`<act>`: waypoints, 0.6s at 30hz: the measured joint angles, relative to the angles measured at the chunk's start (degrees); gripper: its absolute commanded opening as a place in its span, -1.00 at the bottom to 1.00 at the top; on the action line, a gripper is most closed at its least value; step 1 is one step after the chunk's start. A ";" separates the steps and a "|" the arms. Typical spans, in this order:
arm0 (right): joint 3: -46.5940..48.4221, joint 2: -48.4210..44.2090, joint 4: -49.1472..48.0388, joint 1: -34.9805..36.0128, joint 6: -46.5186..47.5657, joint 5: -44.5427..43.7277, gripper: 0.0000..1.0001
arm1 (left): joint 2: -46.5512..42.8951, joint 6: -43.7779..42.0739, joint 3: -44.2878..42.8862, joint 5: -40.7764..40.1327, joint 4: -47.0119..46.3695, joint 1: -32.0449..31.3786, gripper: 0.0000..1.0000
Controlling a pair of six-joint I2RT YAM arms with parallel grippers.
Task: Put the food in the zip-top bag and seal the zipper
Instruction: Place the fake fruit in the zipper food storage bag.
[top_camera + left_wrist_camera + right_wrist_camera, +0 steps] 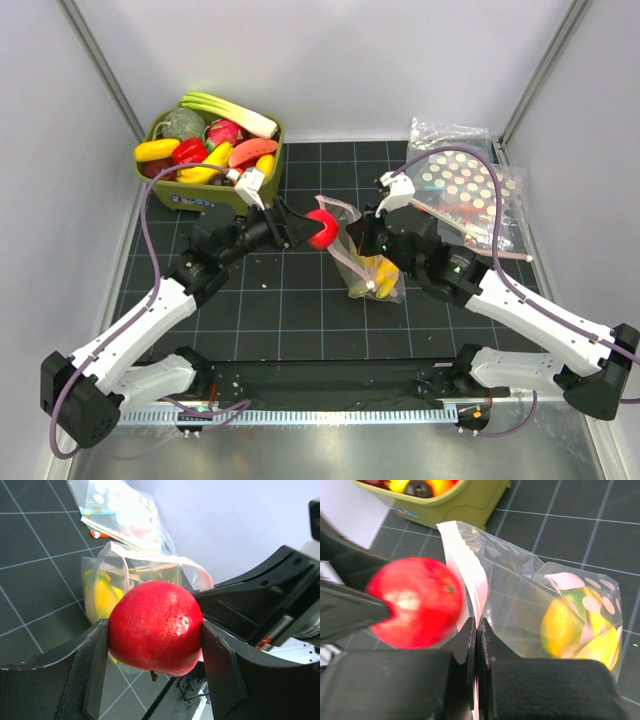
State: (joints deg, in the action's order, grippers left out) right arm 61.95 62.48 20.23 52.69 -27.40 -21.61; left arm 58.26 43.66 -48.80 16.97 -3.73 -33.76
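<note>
Black grid bench, green bin of spare produce far-left. L gripper clamped on 1 red fruit, at mouth of 1 zip-top bag; R gripper pinched shut on its pink rim, holding it open. Yellow food inside, approx 2 pcs, can't count surely. Step: loading; next needs fruit pushed thru mouth, release, then seal zipper.

Green bin of toy produce back left; dotted clear bags back right; black grid mat
</note>
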 measured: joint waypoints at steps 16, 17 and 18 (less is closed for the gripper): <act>-2.75 -0.68 -3.93 -0.61 -0.61 8.90 -0.98 | 5.70 -8.09 0.57 -11.17 -2.75 -7.87 -0.46; -3.15 -0.76 -4.48 -0.55 -0.59 9.64 -0.98 | 6.14 -8.31 0.44 -11.78 -2.56 -8.22 -0.46; -3.63 -0.94 -5.18 -0.55 -0.55 10.27 -0.98 | 6.95 -8.44 0.15 -12.31 -2.36 -8.52 -0.46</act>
State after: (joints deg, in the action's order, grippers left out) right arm 58.33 61.54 15.05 52.14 -27.94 -11.33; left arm 65.21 35.22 -48.64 4.67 -6.09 -42.28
